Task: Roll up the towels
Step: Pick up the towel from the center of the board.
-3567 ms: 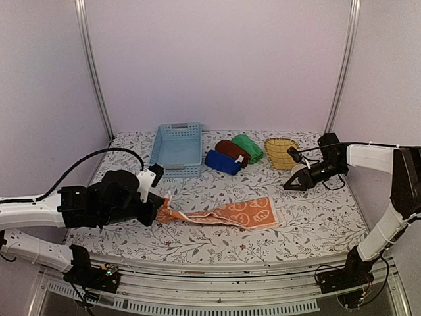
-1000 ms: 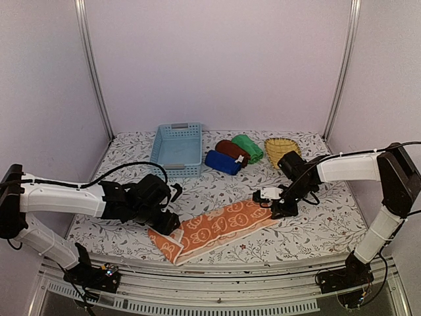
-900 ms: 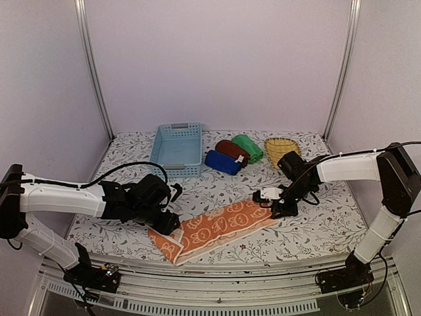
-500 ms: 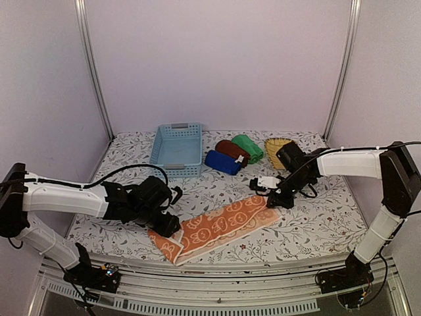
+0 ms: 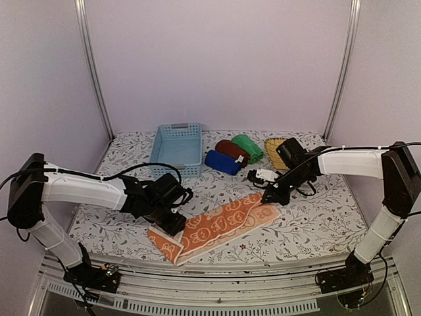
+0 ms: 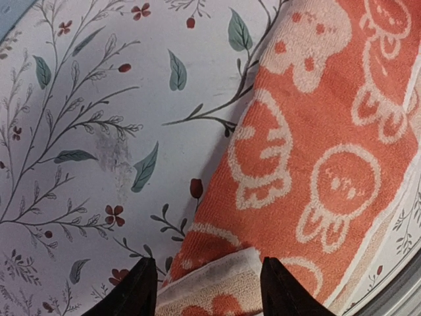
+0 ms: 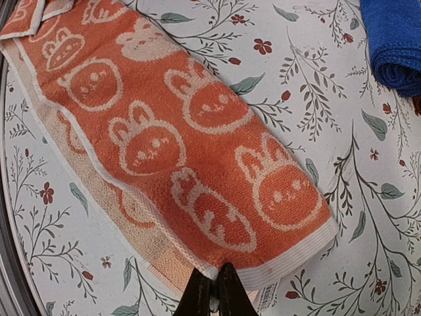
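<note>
Now | left fingers wide over folded end of orange towel | right fingers pinching its other hem

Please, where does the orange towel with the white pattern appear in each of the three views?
Top external: the orange towel lies diagonally at the lower centre.
Left wrist: the orange towel fills the right half, with a folded corner at the bottom edge.
Right wrist: the orange towel runs from top left to bottom centre.
Shared landmark: the floral table cover beneath it.
</note>
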Motion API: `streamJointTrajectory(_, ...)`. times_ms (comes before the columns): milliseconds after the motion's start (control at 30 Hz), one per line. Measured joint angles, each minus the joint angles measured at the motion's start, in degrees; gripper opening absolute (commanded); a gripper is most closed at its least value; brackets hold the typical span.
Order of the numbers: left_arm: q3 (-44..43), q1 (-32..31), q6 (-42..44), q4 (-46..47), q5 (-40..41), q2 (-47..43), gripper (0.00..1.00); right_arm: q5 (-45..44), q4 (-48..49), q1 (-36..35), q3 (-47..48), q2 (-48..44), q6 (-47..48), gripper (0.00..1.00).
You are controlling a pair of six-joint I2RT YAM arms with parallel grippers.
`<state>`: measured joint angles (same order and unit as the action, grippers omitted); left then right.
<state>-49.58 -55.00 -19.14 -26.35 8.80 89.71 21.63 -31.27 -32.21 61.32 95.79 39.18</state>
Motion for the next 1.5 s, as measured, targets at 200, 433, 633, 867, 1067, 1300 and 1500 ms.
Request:
streamJointTrajectory(200,-3.1,-0.1,4.6,-1.6,-2.2,2.8,0.47,0.2,1.0,0.0,0.0,0.0,-1.0,0.07)
streamJointTrajectory(433,-4.9,-1.0,7.9,-2.6,-5.4,5.9,0.43,0.3,1.4,0.0,0.0,0.0,-1.2,0.07)
streamJointTrajectory(633,-5.9,-1.4,9.7,-3.9,-3.9,9.0,0.33,0.6,1.8,0.0,-0.4,0.1,-1.3,0.07)
streamJointTrajectory(867,-7.4,-1.6,11.0,-5.0,-2.6,9.9,0.10,0.6,2.0,0.0,-0.7,0.2,-1.3,0.08)
streamJointTrajectory(1067,-7.5,-1.6,11.1,-6.6,0.3,7.7,0.00,0.6,2.2,0.0,-0.7,0.2,-1.3,0.08)
streamJointTrajectory(1300,-7.5,-0.5,11.0,-7.8,3.7,-0.7,0.00,0.6,2.2,0.0,-0.7,0.2,-1.9,0.06)
streamJointTrajectory(1500,-6.7,3.7,10.1,-8.3,9.5,-11.0,0.00,1.9,0.0,2.4,2.0,0.2,-2.7,0.06)
